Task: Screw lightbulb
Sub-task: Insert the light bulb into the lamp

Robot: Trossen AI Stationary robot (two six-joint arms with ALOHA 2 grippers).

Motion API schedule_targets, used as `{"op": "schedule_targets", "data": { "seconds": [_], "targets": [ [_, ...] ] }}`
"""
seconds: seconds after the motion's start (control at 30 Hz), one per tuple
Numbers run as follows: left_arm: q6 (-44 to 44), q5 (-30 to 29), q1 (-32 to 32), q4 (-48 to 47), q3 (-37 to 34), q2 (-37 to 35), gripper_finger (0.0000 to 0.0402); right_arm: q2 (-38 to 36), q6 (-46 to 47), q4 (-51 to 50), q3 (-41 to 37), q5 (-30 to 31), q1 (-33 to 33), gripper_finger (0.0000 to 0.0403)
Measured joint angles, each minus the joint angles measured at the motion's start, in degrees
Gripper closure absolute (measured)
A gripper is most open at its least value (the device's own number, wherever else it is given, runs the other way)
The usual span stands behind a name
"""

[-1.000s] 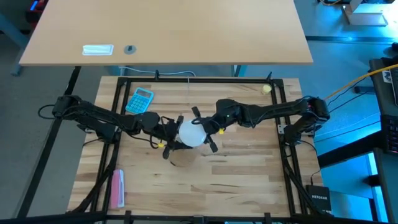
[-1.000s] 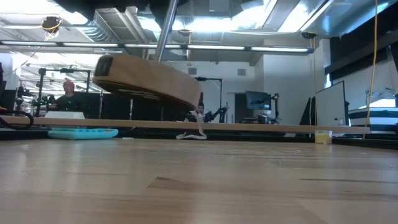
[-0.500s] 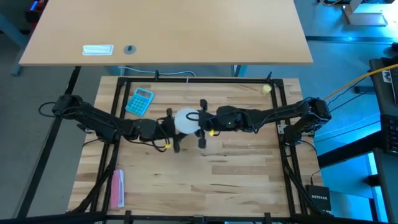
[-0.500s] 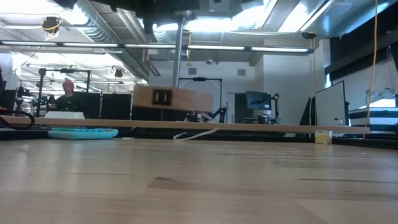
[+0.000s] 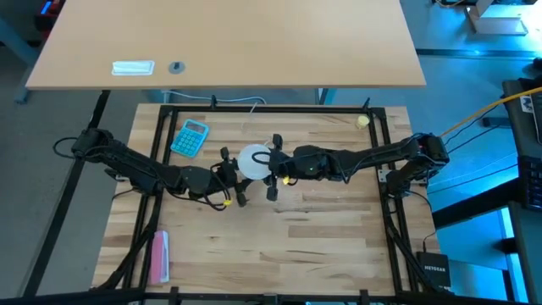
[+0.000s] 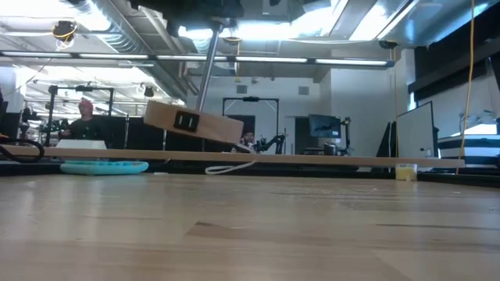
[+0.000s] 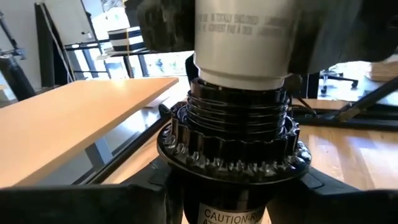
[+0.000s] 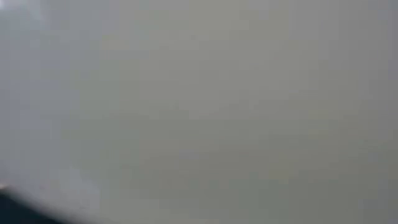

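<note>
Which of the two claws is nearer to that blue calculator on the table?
The left claw. It sits just right of and below the calculator in the overhead view. The right claw is farther right, past the white lightbulb held between them.

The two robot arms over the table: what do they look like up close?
Both are dark, slim, jointed arms with black cables trailing at their outer ends. The left gripper and right gripper are black two-finger claws with small yellow marks beside them.
</note>
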Motion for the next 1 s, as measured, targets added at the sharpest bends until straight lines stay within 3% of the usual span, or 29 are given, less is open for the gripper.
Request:
{"op": "schedule_targets", "data": {
  "seconds": [0.07, 0.27, 0.37, 0.5, 0.67, 0.77, 1.0],
  "targets": [
    [-0.01, 0.72, 0.0, -0.2, 0.0, 0.0, 0.0252, -0.67, -1.37, -0.97, -0.02, -1.84, -0.04, 0.0236],
    [0.13, 1.02, -0.19, 0.27, 0.2, -0.33, 0.0252, -6.87, -4.99, -11.62, -0.23, -4.67, -0.04, 0.0069],
    [-0.26, 1.06, -0.13, 0.22, 0.13, -0.33, 0.0252, -9.69, -4.99, -17.87, -0.09, -4.85, -0.04, 0.0032],
    [-1.55, 6.44, 0.17, 0.31, 0.11, -0.31, 0.0252, -10.73, -6.87, -21.32, -0.11, -8.44, -0.2, 0.0026],
    [-3.3, 25.8, 3.22, -0.32, 0.11, -0.31, 0.0252, -7.91, -4.48, -12.11, -1.09, -27.66, -2.73, 0.0046],
    [-5.5, 34.95, 5.55, -1.01, 0.07, -0.26, 0.0252, -4.74, -2.21, -3.84, -1.11, -34.81, -3.85, 0.0057],
    [-7.48, 44.68, 9.29, -2.24, 0.02, -0.24, 0.0252, 0.7, -1.73, 4.57, -1.09, -39.67, -3.76, 0.0064]
  ]
}}
